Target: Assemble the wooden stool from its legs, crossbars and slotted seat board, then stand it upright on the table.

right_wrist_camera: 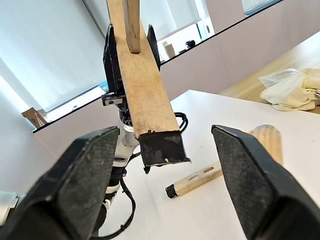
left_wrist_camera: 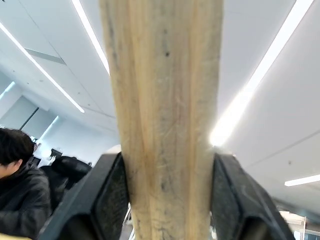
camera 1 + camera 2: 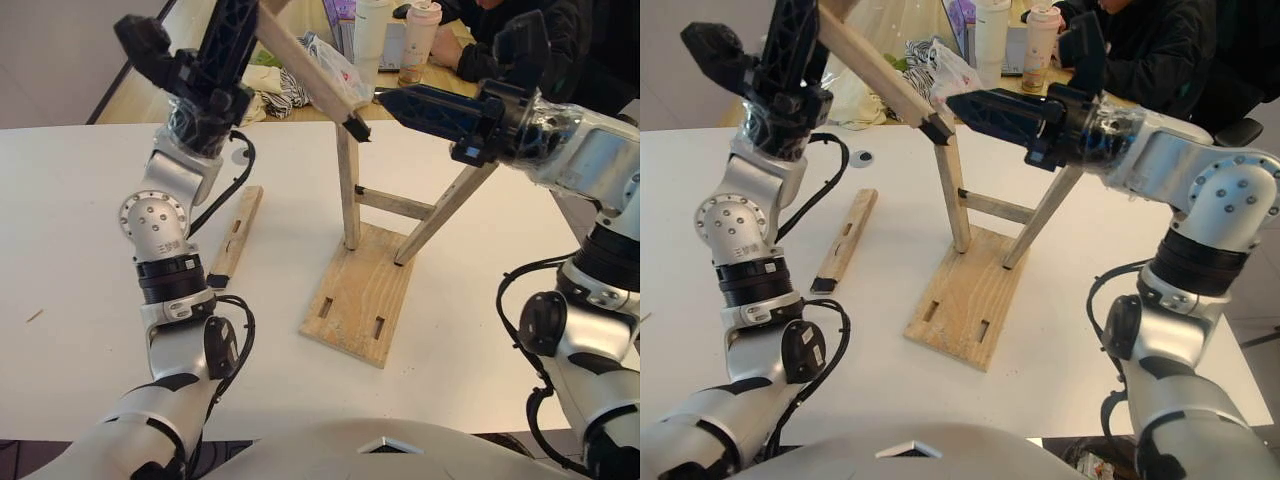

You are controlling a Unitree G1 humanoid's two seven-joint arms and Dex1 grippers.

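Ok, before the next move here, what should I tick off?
1. Left gripper shut on the long pale wooden leg with black end cap: ok.
2. Right gripper open near that cap: ok.
3. Pale slotted wooden seat board flat on the white table: ok.
4. Two standing legs and crossbar fully seated: cannot tell.
5. Two near slots free: ok.
6. Held leg over a free slot: not ok, raised and tilted by a standing leg's top.
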